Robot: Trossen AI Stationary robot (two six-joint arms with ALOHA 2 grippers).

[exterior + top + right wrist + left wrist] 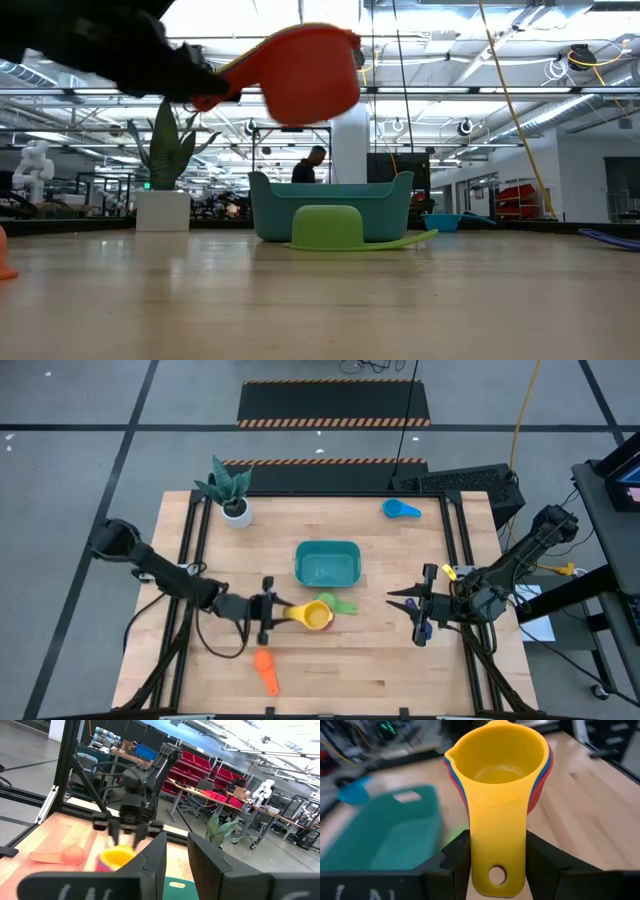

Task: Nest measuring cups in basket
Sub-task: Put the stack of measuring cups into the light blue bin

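Note:
My left gripper (283, 611) is shut on a nested stack of measuring cups (316, 616), yellow on top with dark blue and red rims below it (546, 767). The stack hangs above the table, just near of the teal basket (327, 563). A green cup (325, 228) lies mouth down on the table beside the stack, in front of the basket (330, 205). An orange cup (265, 671) lies near the front edge. A light blue cup (400, 509) lies at the far right. My right gripper (408, 604) waits open at the right, holding nothing. My left gripper pinches the stacked flat handles (497, 851) by their two long edges, near the free end with the hole. Its fingers (454, 857) come about level from the table's left and lie along the handles. The stack is lifted clear, mouths up, bowls pointing toward the right.
A small white pot with a green plant (233, 493) stands at the far left corner. Black frame rails (190, 550) run along both sides of the wooden table. Bare wood lies between the basket and my right gripper.

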